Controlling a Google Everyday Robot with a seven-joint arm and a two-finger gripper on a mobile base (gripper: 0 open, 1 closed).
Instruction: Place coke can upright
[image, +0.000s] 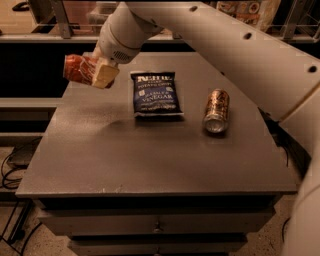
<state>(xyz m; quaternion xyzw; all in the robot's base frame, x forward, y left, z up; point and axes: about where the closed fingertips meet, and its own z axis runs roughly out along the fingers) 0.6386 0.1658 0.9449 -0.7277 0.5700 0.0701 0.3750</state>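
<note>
The red coke can (75, 69) is held on its side in the air, over the table's far left edge. My gripper (101, 74) is shut on the coke can, its pale fingers (105, 76) clamped over the can's right end. The can's left end sticks out past the fingers. A faint shadow lies on the grey table (125, 160) below it. My arm comes in from the upper right.
A blue bag of salt and vinegar chips (155, 93) lies flat at the middle back of the table. A brown-gold can (216, 110) lies on its side to the right of the bag. Shelving with packages runs behind the table. Drawers sit under the tabletop.
</note>
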